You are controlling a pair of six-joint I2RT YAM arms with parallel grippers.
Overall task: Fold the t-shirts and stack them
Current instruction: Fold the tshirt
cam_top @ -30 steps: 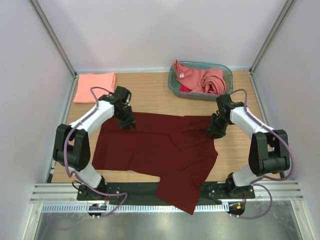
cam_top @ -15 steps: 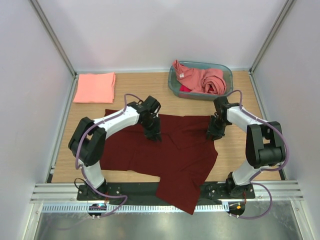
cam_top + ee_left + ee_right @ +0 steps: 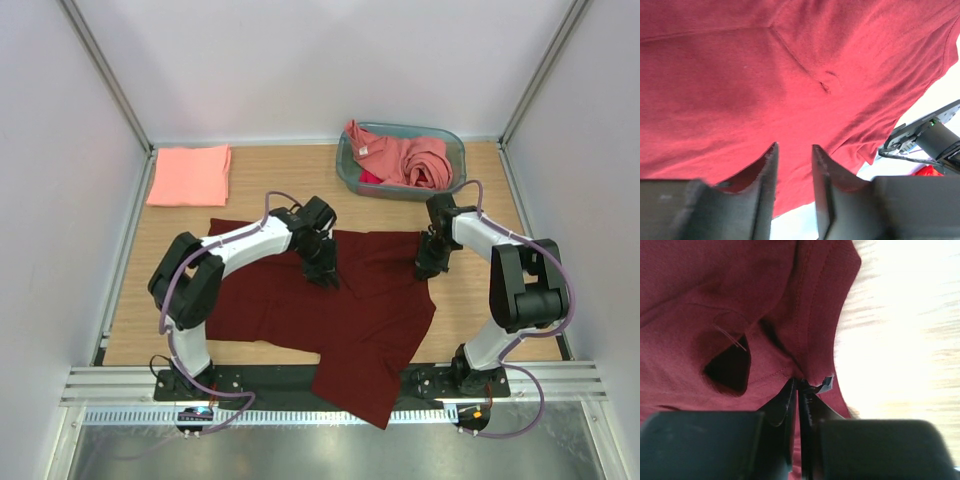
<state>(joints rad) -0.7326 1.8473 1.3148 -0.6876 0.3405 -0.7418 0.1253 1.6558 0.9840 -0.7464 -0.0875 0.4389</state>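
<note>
Right wrist: fingers point(image 3: 786, 402) on maroon t-shirt point(image 3: 715, 290)

Overhead view is bright and even; light falls diffuse from above, and I see only short, soft shadows on the table point(image 3: 270, 180). Focus holds across the frame; the corner posts point(image 3: 105, 75) splay outward toward the edges. Dull sheen on the steel plate point(image 3: 320, 455), no hard glare. Left wrist view: the maroon t-shirt point(image 3: 790, 75) reads brighter, nearly crimson, its weave slightly soft; the left gripper point(image 3: 795, 146) is blurred, too near to focus; the lower right background blows out white. Right wrist view: the table burns out, grain smeared; the cloth is dim, one fold pocket near black; the right gripper point(image 3: 797, 381) is a dark silhouette.
</note>
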